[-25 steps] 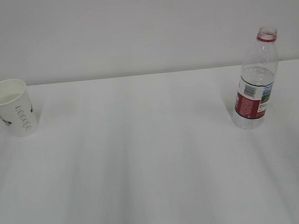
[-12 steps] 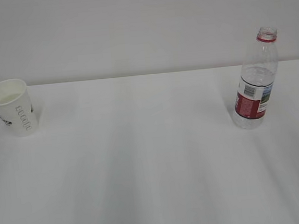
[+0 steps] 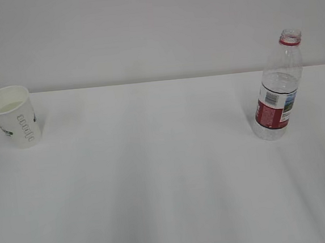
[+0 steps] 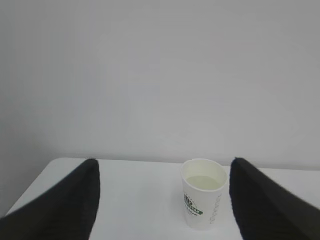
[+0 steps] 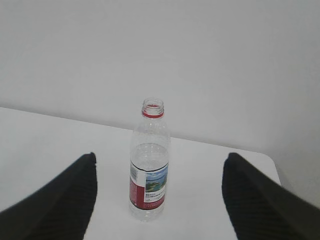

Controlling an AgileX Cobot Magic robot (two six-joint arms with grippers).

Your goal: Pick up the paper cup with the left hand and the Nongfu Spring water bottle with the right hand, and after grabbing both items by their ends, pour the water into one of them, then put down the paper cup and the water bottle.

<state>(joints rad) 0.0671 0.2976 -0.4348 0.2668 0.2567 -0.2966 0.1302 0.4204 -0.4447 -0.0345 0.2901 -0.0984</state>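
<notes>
- Two claws, both spread wide and gripping nothing: from the left wrist view I see the left hand point(image 4: 162, 200) as two dark fingers point(image 4: 65, 205) framing the scene, and from the right wrist view the right hand point(image 5: 157, 195) looks the same.
- Neither arm shows in the exterior view, so I judge both are well back from the table point(image 3: 155, 173) and the step in hand is the reach toward each item.
- Standing upright near the far left corner of the table is the paper cup point(image 3: 15, 116), white with dark green letters. From the left wrist view it sits right of centre between the fingers, so I would shift the left hand to the right to centre it before advancing.
- Near the far right edge stands the Nongfu Spring water bottle point(image 3: 278, 86), upright, uncapped, with a red label. Its clear upper part seems to hold the water point(image 5: 150, 155), though the level is hard to judge.
- From the right wrist view the bottle is roughly centred, so a straight approach should do.
- I would grip each low on its body and close gently: the cup looks easy to crush, and an open bottle can spill if knocked.
</notes>
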